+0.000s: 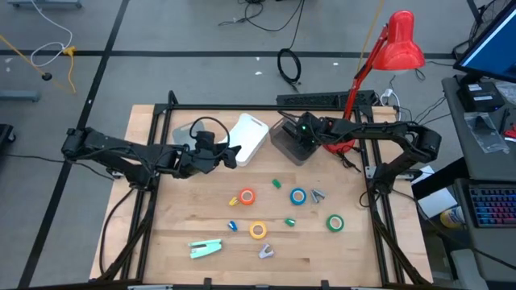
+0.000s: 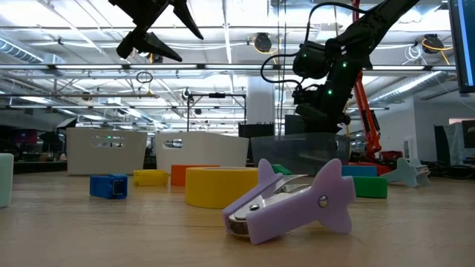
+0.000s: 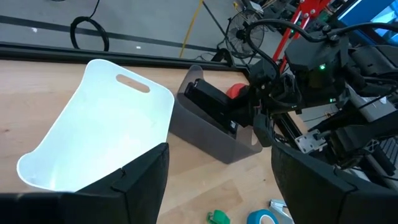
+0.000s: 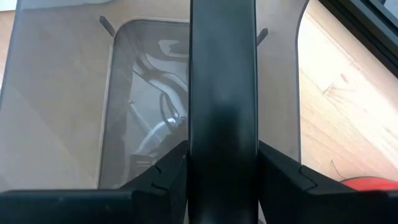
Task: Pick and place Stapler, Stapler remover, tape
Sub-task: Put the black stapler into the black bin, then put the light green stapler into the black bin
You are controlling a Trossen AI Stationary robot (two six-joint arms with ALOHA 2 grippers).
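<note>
So, the black stapler (image 4: 222, 81) is pinched in the right gripper (image 4: 222, 162), fingers clamped across its narrow body, and it hangs right over the grey bin (image 1: 282, 147) at the far side of the table (image 1: 161, 242) – possibly dipping into it already. My guess is it's stiff and a bit heavy for its size, with smooth sides, so a hold around mid-length across the body seems safest; grab near one end and it would likely tip. Just beside the grey bin sits a white bin (image 1: 251, 133), and the left gripper (image 3: 217, 180) hovers by it with fingers spread wide, holding nothing. Nearer on the table lie the tape rolls (image 1: 247, 196), a green stapler (image 1: 205, 248) and a purple stapler remover (image 2: 297, 200) – all untouched.
</note>
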